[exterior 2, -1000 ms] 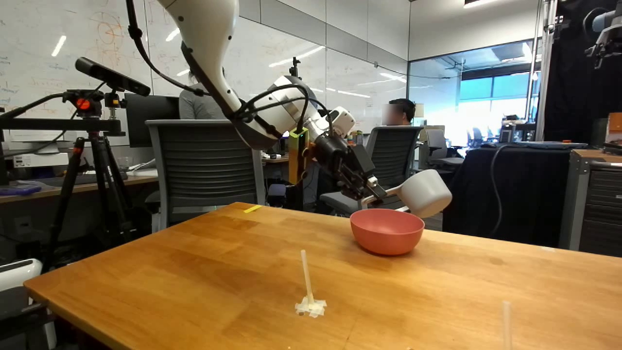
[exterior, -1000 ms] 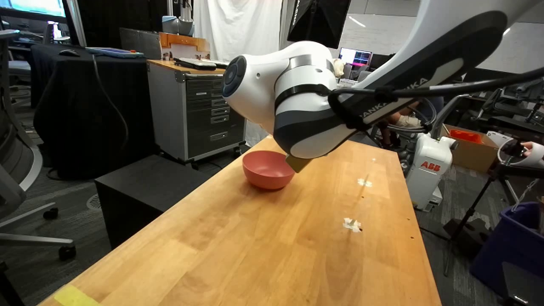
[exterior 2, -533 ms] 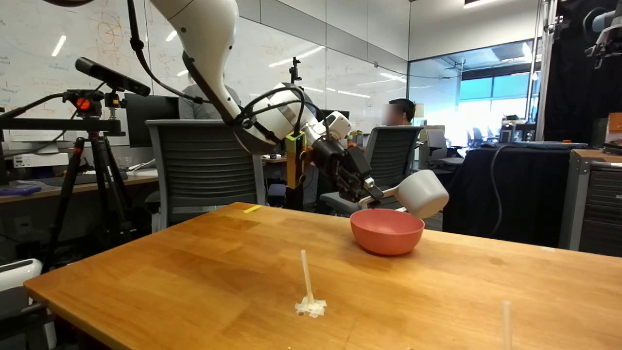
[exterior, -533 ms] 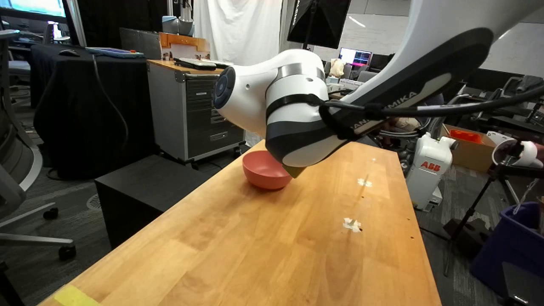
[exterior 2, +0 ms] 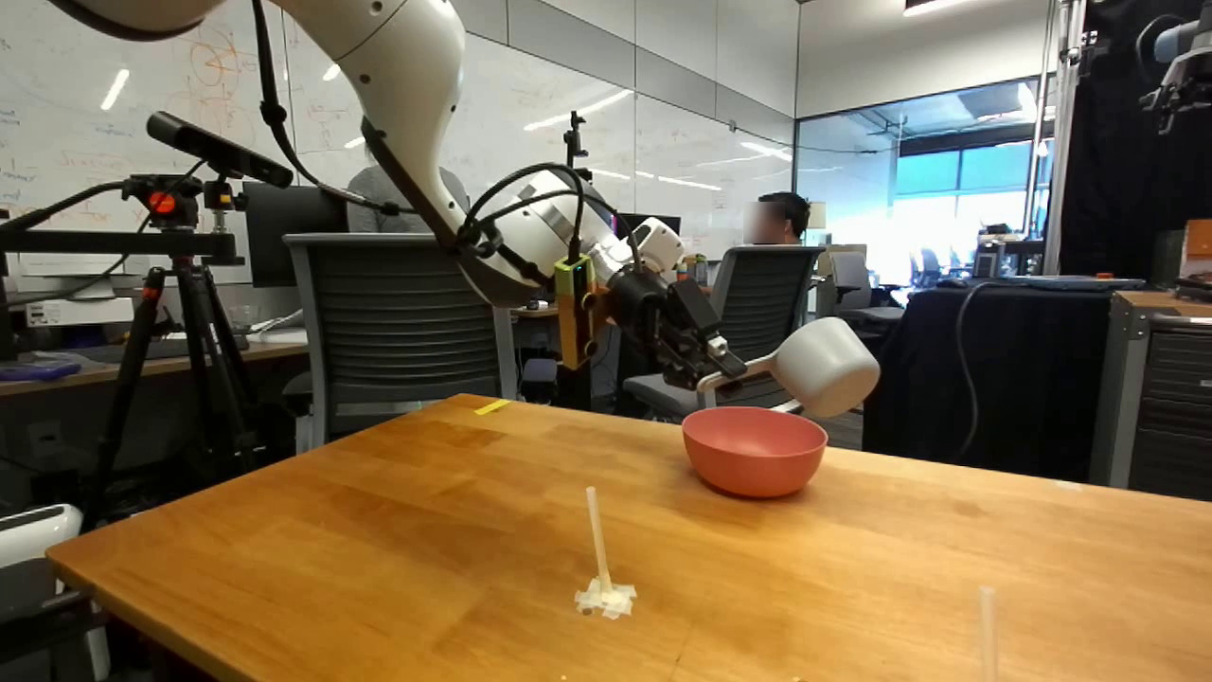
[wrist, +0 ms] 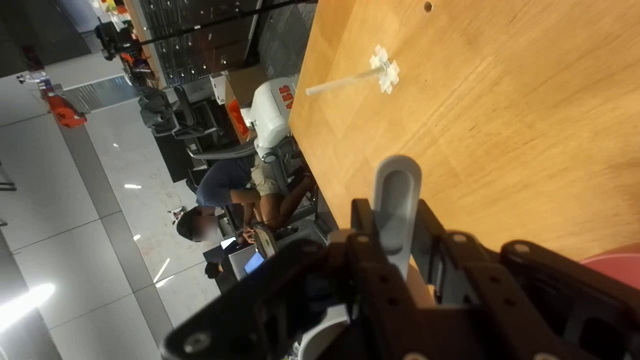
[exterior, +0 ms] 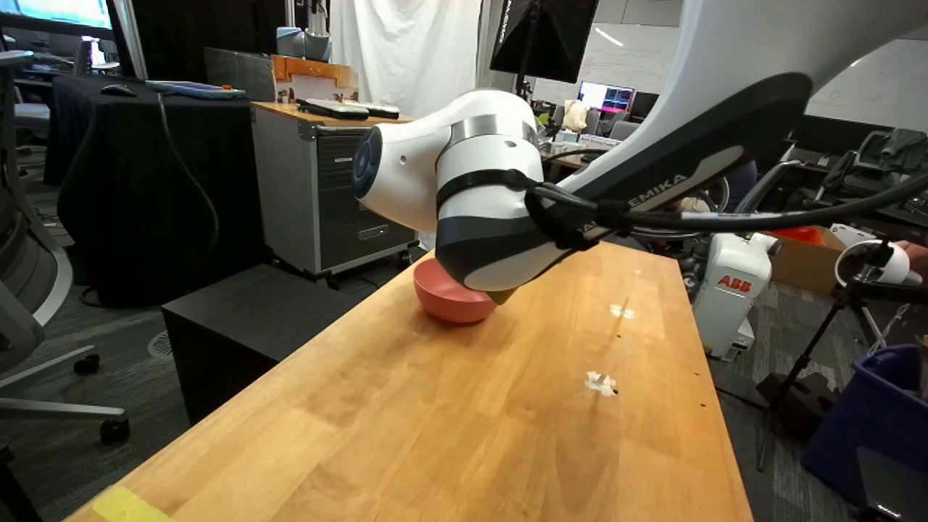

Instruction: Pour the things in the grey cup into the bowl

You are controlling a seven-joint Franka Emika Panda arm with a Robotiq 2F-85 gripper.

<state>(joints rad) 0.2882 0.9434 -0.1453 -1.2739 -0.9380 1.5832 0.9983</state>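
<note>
Wrist view: grey handle (wrist: 398,190) is clamped from both sides by the gripper (wrist: 393,214). Bowl (wrist: 617,267) is cut off at the right edge. Pale stick (wrist: 345,83) is fixed to the table (wrist: 510,135) with white tape (wrist: 391,76); an ABB unit (wrist: 270,110) and a seated person (wrist: 240,185) are seen past the edge.

In an exterior view, cup (exterior 2: 826,367) is held tilted by that handle, off the table, close to the bowl's right rim; whether it is placed over the bowl or behind it cannot be told. Its inside is hidden, so any contents cannot be made out. Another stick (exterior 2: 988,630) is cut off at the bottom edge.

In an exterior view, gripper and cup are hidden behind the arm (exterior: 493,196), and the bowl is partly covered. Yellow tape (exterior: 127,504) is stuck at the near table corner. Bowl is set upright on the table in both exterior views.
</note>
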